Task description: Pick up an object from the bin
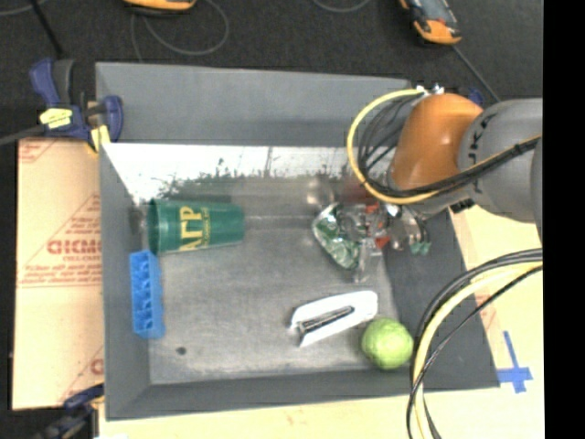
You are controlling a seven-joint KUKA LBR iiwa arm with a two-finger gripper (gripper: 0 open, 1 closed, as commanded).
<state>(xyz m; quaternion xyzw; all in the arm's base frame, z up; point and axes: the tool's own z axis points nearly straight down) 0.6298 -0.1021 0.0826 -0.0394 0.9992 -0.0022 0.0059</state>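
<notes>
Camera view: gripper (372, 234) is low in the bin (256, 282), well right of the green cup (196, 225), which lies on its side; gripper opening cannot be told; crumpled green-and-clear thing (334, 238) lies just beside gripper on the cup-facing side, contact unclear; blue ridged block (146, 293) just below the cup; white flat thing with dark strip (334, 318) down-right of the cup; green ball (388, 344) farther right, below gripper.
</notes>
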